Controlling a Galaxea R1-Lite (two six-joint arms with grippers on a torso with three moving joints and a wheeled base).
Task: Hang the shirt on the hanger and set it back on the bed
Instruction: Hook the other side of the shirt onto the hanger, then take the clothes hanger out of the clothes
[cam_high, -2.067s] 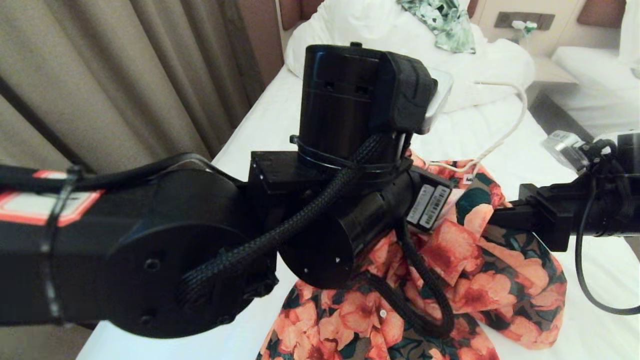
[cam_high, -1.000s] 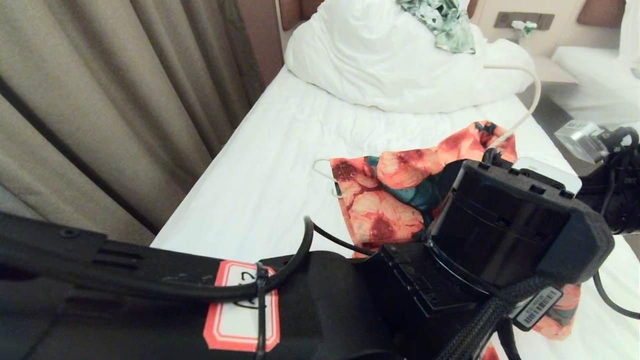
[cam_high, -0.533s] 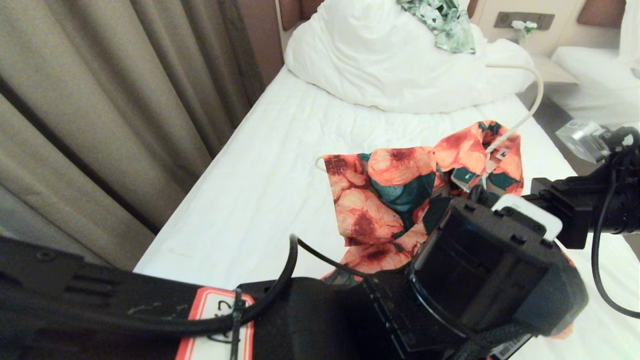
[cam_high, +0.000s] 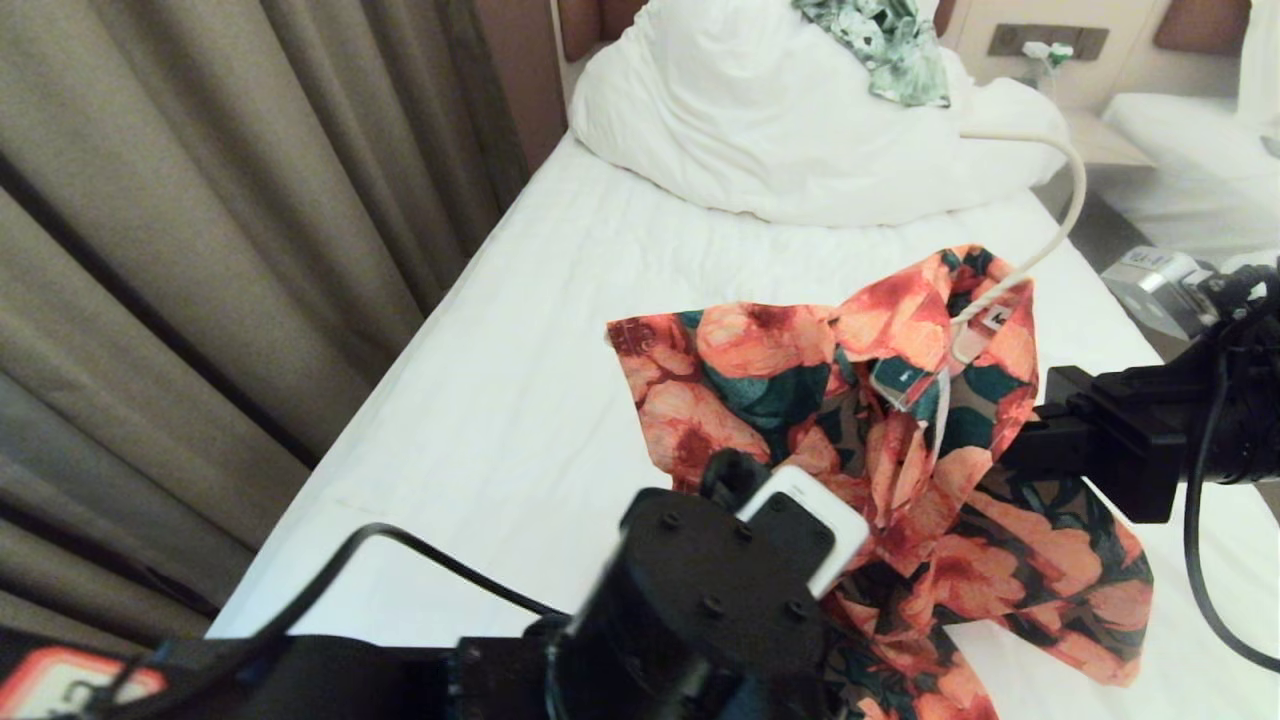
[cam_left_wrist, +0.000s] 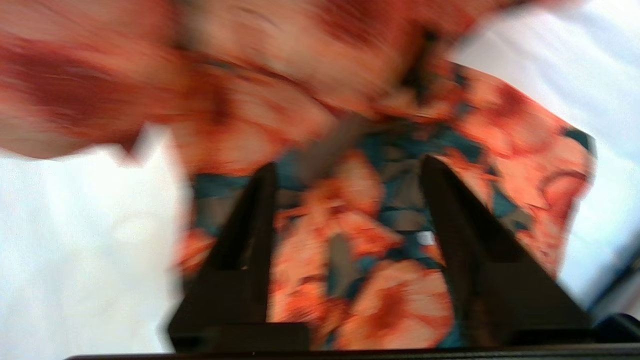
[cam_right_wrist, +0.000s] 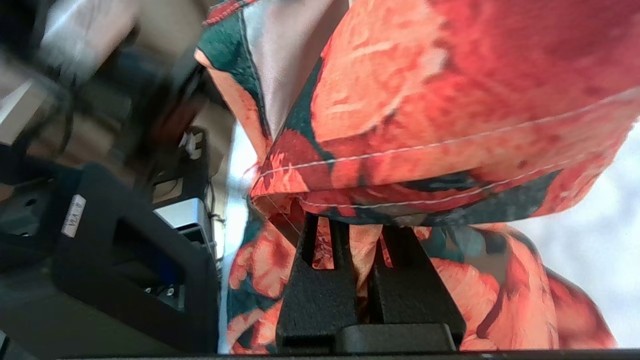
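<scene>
While 2 grippers flank it, 1 shirt (cam_high: 880, 420) hangs on 1 hanger (cam_high: 1060, 215).

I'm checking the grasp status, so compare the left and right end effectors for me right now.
The left end effector has its fingers spread apart with nothing pinched, while the right end effector is shut on the shirt. The left one hovers over the shirt's lower part near the front of the bed; the right one reaches in from the right side and holds the fabric up. Both are black two-finger end effectors pointed at the same floral shirt.
</scene>
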